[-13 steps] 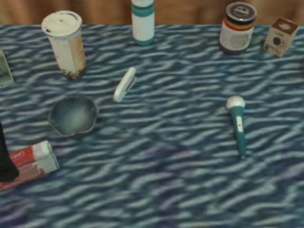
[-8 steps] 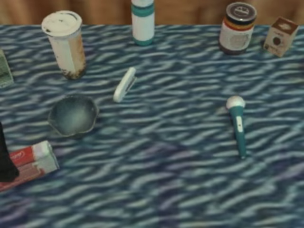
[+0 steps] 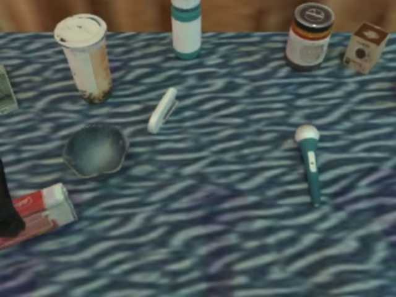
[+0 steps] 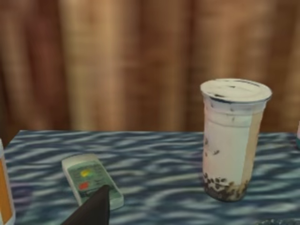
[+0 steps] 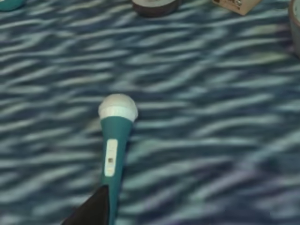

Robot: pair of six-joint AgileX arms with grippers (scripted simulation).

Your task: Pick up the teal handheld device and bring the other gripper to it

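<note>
The slim teal handheld device (image 3: 310, 162) with a white rounded head and a small white patch on its handle lies flat on the blue wave-patterned tablecloth (image 3: 216, 216) at the table's right side, head pointing toward the far edge, well apart from everything else. The right gripper (image 5: 93, 208) is out of the top view; only one dark fingertip shows in its own wrist view, so its opening cannot be told. The left gripper (image 3: 7, 210) sits parked at the left edge beside a red-and-white box (image 3: 43, 210), its spread likewise unclear.
</note>
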